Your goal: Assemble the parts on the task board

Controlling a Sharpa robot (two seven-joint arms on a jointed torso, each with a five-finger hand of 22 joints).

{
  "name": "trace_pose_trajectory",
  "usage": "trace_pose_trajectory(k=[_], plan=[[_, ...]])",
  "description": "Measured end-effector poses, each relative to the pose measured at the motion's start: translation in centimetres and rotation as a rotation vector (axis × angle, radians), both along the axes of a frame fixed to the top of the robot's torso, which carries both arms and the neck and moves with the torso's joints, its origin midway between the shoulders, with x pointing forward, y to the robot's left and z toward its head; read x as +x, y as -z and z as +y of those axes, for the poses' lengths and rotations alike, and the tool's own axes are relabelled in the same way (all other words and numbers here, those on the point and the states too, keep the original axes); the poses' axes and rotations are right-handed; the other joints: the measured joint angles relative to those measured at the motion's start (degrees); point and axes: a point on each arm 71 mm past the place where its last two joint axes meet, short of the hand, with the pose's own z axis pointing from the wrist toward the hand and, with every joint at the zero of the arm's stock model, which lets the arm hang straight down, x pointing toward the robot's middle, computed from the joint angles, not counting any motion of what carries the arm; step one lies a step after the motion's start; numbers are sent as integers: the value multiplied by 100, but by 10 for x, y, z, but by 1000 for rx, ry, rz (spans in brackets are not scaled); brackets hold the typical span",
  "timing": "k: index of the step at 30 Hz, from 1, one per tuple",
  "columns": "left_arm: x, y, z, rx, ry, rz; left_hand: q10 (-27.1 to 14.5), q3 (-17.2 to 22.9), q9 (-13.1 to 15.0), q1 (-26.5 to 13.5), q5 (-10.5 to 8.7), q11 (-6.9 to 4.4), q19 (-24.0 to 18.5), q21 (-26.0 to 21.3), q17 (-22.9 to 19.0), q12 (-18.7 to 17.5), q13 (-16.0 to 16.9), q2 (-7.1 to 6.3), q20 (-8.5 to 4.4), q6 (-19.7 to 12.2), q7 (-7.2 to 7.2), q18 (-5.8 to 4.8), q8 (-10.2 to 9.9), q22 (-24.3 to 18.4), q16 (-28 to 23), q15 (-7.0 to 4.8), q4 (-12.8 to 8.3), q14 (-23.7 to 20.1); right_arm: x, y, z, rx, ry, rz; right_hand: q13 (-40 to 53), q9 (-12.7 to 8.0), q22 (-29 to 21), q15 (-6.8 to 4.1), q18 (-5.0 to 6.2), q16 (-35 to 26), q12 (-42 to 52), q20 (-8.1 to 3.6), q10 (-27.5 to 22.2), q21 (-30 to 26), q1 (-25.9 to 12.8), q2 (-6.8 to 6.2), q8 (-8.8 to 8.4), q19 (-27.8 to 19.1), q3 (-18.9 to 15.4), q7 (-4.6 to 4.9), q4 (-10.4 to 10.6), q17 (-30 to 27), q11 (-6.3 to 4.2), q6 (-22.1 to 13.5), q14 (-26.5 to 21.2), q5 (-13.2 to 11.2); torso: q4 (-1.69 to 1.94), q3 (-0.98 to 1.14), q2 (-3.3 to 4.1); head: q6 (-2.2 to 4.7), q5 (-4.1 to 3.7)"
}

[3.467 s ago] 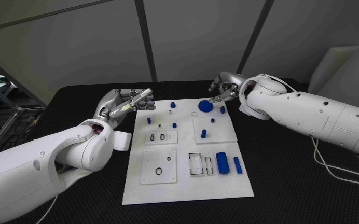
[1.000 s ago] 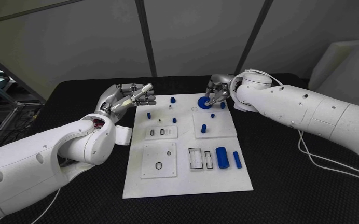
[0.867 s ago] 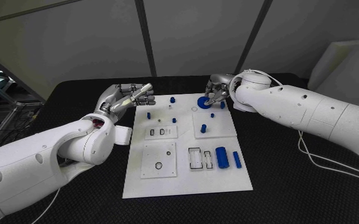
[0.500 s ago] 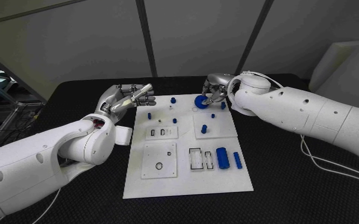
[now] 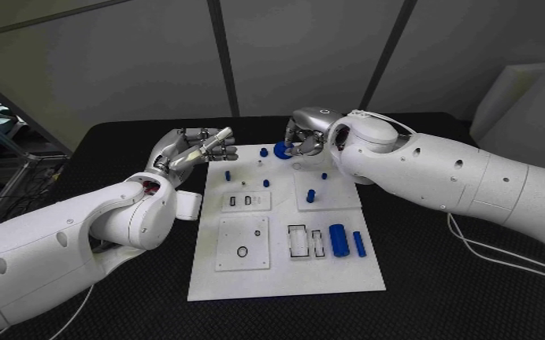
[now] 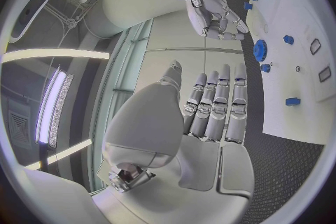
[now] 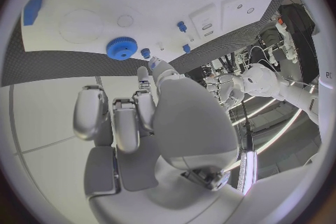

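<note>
The white task board lies mid-table with blue parts on it. A blue gear rests flat at the board's far edge, and also shows as the gear and the gear. My right hand hovers just right of it with fingers curled in and nothing in them; I cannot tell whether a fingertip touches the gear. My left hand stays off the board's far left corner, its fingers straight and side by side, holding nothing.
A thick blue cylinder and a thinner one lie at the board's right, beside two slots. Small pegs stand upright at the far end and mid-board. A cable runs over the black table at right.
The gear has shifted left along the board's far edge, and my right hand has gone left with it. The left hand has stayed put.
</note>
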Motion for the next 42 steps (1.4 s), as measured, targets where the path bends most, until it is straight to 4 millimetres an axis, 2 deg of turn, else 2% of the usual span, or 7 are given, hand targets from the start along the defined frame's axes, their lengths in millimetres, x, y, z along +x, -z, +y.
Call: trace_pose_trajectory(k=[4,10,13,16,19,26,42], plan=[[0,0,0,0,1,1,0,0,0,0,0,0,0,0,0,0,0,0,0,0,0,0,0,0,0,0,0,0,0,0,9,-7,-8,-15,2,0,0,0,0,0,0,0,0,0,0,0,0,0,0,0,0,2,0,0,0,0,7,-6,-2,-3,5],[0,0,2,1,-1,2,0,0,0,0,0,0,0,0,7,0,0,0,0,0,0,0,0,-5,0,0,0,0,4,0,8,-19,5,-31,13,0,0,0,1,0,-45,0,0,0,-15,-16,-81,0,0,42,0,1,0,-42,0,0,7,-5,-2,-13,32],[0,0,2,2,-2,2,0,0,0,0,0,0,0,0,7,0,0,0,0,0,0,0,0,-5,0,0,0,0,6,1,8,-21,14,-35,8,-25,-7,0,1,0,-78,0,-1,0,-42,-43,-201,0,16,93,16,1,1,-171,0,0,-2,-3,-1,-5,41],[0,0,2,1,-2,3,0,0,0,0,0,0,0,0,7,0,0,0,0,0,0,-1,0,-5,0,0,0,0,11,3,6,-21,28,-34,-19,-57,-10,0,1,0,-117,2,-64,0,-73,-76,-363,-3,16,158,16,1,65,-347,0,0,-5,-2,0,3,42],[0,0,2,1,-2,3,0,0,0,0,0,0,0,0,7,0,0,0,0,0,0,0,0,-5,0,0,0,0,15,5,4,-19,41,-27,-63,-117,-20,76,1,0,-178,87,-110,0,-52,-162,-607,-19,16,234,16,1,140,-669,9,-16,-5,-1,0,7,42],[0,0,2,1,-2,4,0,0,0,0,0,0,0,0,6,0,0,0,0,0,0,0,0,-4,0,0,0,0,25,10,5,-4,65,11,-132,-201,-41,125,0,-1,-277,135,-164,0,-129,-267,-915,-53,-7,284,39,0,188,-1051,1,-102,-5,4,3,18,49],[1,1,1,1,-1,6,0,0,0,0,0,0,0,0,6,0,0,0,0,0,0,0,0,-4,0,0,0,0,40,24,5,25,88,116,-103,-212,-46,125,1,20,-292,155,-184,0,-148,-286,-948,-32,-29,299,60,0,207,-1075,1,-117,1,2,3,24,73]])
